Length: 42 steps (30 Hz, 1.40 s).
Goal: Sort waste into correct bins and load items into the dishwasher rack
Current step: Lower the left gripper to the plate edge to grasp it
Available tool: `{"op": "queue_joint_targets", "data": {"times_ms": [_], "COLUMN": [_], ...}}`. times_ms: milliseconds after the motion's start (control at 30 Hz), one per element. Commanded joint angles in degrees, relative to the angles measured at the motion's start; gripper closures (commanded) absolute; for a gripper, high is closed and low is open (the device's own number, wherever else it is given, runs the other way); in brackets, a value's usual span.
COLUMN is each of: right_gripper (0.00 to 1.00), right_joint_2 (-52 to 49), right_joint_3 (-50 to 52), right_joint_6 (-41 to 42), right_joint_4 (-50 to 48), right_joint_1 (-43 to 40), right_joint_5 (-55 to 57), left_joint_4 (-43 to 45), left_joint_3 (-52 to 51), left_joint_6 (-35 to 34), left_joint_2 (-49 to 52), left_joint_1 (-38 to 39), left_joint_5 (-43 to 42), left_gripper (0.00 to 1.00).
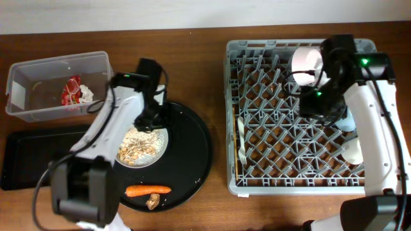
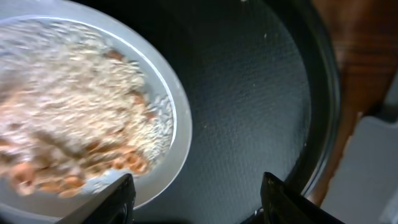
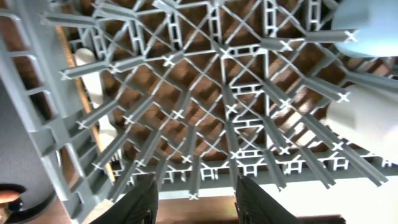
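Dishwasher rack fills the right half of the table, with a cream cup and a white plastic fork already among its pegs. The right hand hovers above the grid, fingers spread, holding nothing. A large round black tray sits left of the rack and carries the white round plate, heaped with white rice with brown food scraps. A shallow black rectangular tray and a clear rectangular plastic tub lie farther left. The tub holds the red snack wrapper and the crumpled white paper. An orange carrot rests at the round tray's near edge, its long axis running left to right. The left hand is low over the plate's far right rim. It is spread wide and empty, one finger above the rim and the other over bare tray; contact cannot be judged. The left arm is the nearer, so the plate is probably its next grasp.
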<state>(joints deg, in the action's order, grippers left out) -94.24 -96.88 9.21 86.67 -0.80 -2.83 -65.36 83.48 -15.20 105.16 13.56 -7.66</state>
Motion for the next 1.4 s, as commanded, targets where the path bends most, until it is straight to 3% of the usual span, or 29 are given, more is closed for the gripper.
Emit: {"op": "queue_joint_targets", "data": {"times_ms": [0,233,467,600,700,1267,1367], "right_gripper": [0.56,0.56,0.56,0.56,0.56,0.56,0.56], "right_joint_2": [0.11,0.11,0.11,0.11,0.11,0.11,0.11], "right_joint_3": [-0.63,-0.63,-0.63,-0.63,-0.61,-0.63,-0.63], "right_joint_6": [-1.95,-1.92,-1.95,-1.92,-1.92,-1.95,-1.95], "right_joint_4": [0.33,0.15,0.15,0.35,0.39,0.59,0.61], "right_joint_1": [-1.55,-1.53,-1.53,-1.53,-1.53,-1.53,-1.53], "right_joint_5": [0.09,0.09,0.09,0.09,0.09,0.09,0.09], "left_joint_4": [1.95,5.60,6.43,6.67,6.80,5.60,4.50], "left_joint_3": [-0.20,-0.20,-0.28,-2.38,-2.45,-6.47,-6.29], "left_joint_6": [-3.67,-4.50,-4.50,-4.52,-4.50,-4.52,-4.52], "left_joint_2": [5.64,14.40,16.15,16.87,16.87,16.87,16.85], "left_joint_1": [1.07,1.09,1.09,1.07,1.07,1.07,1.07], "left_joint_5": [-0.04,-0.02,0.76,3.06,3.04,13.22,13.53], "left_gripper": [0.36,0.36,0.39,0.56,0.78,0.99,0.99]}}
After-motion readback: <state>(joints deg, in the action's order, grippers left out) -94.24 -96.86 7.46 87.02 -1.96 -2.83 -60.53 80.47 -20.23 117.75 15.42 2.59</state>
